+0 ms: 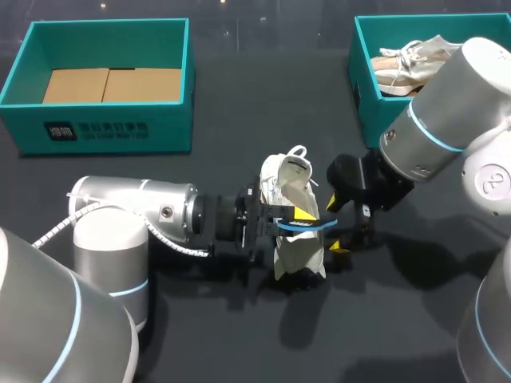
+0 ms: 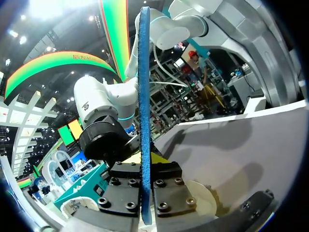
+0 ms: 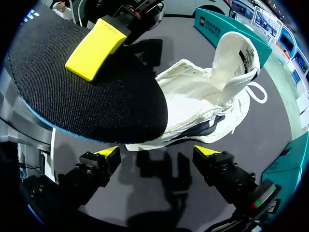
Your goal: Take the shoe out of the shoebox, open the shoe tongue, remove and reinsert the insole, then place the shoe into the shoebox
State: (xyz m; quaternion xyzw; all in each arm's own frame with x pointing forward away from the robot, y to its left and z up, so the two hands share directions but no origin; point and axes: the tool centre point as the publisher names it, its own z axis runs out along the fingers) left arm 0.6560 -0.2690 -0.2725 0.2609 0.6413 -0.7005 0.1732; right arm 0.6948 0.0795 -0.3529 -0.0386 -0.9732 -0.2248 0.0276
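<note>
Left fingers (image 1: 303, 213) clamp the insole (image 3: 87, 96) over the shoe (image 1: 287, 187) — right fingers (image 3: 211, 152) spread apart; shoebox (image 1: 177, 96) bears black print (image 1: 96, 130).

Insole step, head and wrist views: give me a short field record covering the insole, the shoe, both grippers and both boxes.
insole: out of the shoe, clamped in the left gripper, held over the shoe
white shoe: on the table between the grippers, tongue raised
right gripper: open, empty, beside the shoe
left shoebox: no shoe inside
right shoebox: holds a second shoe
</note>
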